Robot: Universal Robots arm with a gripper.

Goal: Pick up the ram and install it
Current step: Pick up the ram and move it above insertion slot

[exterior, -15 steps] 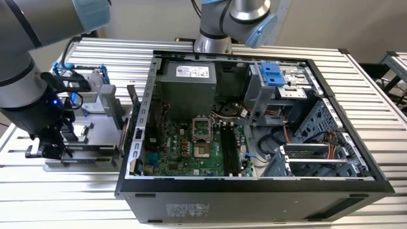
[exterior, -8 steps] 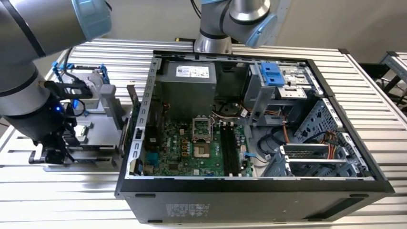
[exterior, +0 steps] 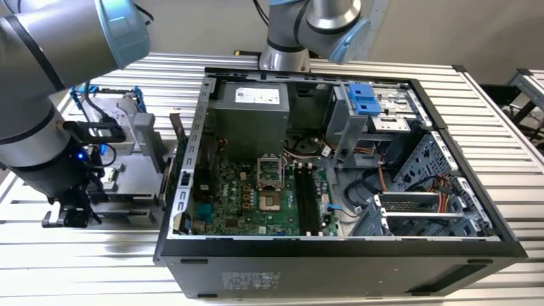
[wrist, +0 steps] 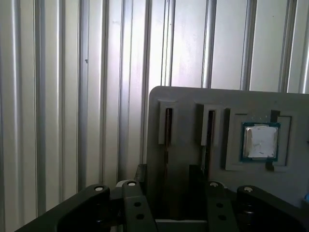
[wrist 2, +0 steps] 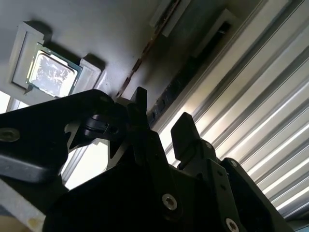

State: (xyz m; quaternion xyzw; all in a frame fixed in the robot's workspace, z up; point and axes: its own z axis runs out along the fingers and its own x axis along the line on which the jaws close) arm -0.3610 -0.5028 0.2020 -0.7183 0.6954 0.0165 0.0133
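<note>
The ram stands edge-on in a narrow slot of a grey holder plate. In the second wrist view the ram shows as a thin brownish edge. My gripper is open, its two black fingers at the plate's near edge, one on each side of the ram's line. I cannot tell whether they touch it. The gap between the fingers also appears in the second wrist view, gripper. In the exterior view the gripper hangs low at the left, beside the open computer case. The black motherboard slots lie inside the case.
A second slot next to the ram holds another thin dark edge. A square silver processor chip sits in a recess of the same plate. A hard drive in a blue frame stands behind the holder. Ribbed metal table all around.
</note>
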